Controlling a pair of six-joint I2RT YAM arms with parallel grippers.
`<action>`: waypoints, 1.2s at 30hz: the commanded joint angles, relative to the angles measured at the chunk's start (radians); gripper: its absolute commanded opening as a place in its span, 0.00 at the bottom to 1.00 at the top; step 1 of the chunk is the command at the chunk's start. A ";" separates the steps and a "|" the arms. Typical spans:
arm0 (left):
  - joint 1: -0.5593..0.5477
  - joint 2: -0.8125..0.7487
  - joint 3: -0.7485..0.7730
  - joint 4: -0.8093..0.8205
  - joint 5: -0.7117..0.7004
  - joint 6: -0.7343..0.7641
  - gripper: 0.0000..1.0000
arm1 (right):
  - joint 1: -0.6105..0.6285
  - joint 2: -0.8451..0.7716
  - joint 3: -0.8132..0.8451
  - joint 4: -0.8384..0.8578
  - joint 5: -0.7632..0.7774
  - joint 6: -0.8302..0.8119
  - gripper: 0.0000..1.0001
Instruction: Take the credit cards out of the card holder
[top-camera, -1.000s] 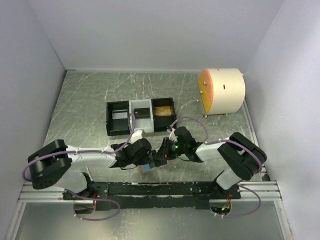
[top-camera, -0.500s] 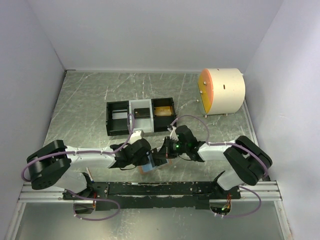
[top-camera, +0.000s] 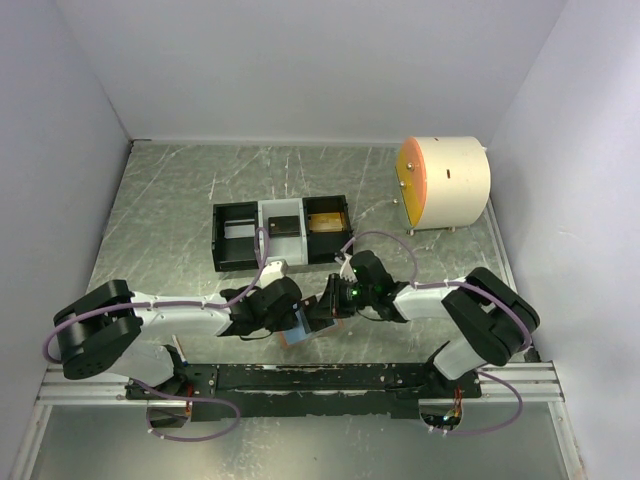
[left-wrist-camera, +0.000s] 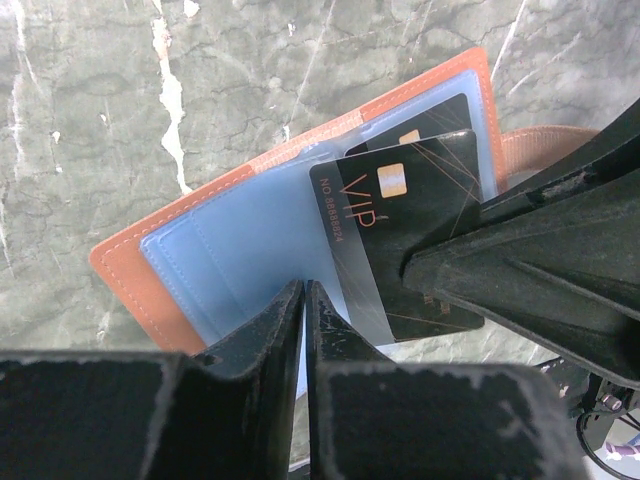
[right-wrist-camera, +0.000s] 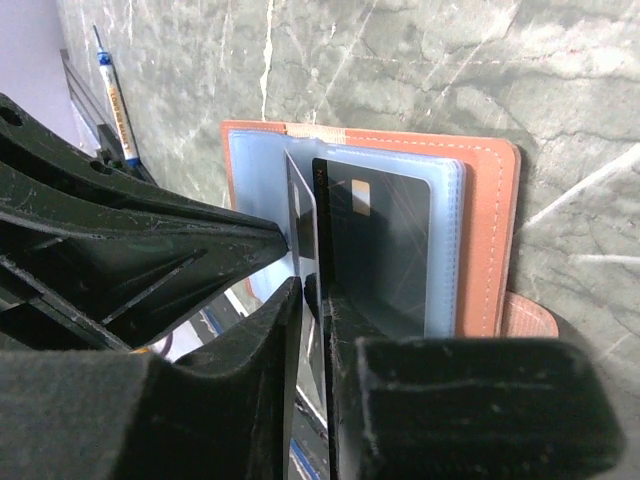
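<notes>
The card holder (left-wrist-camera: 130, 268) lies open near the table's front edge, salmon-pink outside with pale blue pocket panels; it also shows in the top view (top-camera: 297, 330). My left gripper (left-wrist-camera: 305, 292) is shut, with its tips on the face of a blue panel. A dark credit card (left-wrist-camera: 400, 225) marked VIP sticks partway out of its pocket, tilted. My right gripper (right-wrist-camera: 310, 285) is closing on that card's edge, and its finger (left-wrist-camera: 520, 260) covers the card's corner. A second dark credit card (right-wrist-camera: 385, 250) sits inside a pocket of the card holder (right-wrist-camera: 490, 230).
A black-and-grey three-compartment tray (top-camera: 280, 233) stands behind the arms at mid-table. A cream drum with an orange face (top-camera: 445, 183) sits at the back right. The black base rail (top-camera: 330, 378) runs just in front of the holder. White walls close in both sides.
The right arm's elbow has shifted slightly, and the right gripper has moved a little. Both grippers look the same.
</notes>
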 joint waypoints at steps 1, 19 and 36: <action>-0.005 0.017 -0.011 -0.033 0.008 0.004 0.17 | -0.004 -0.017 0.028 -0.030 0.025 -0.028 0.12; -0.006 -0.093 -0.008 -0.083 -0.024 0.017 0.23 | -0.002 -0.183 0.034 -0.114 0.126 -0.143 0.00; 0.045 -0.183 0.094 -0.247 -0.034 0.130 0.76 | 0.071 -0.427 -0.001 -0.107 0.295 -0.401 0.00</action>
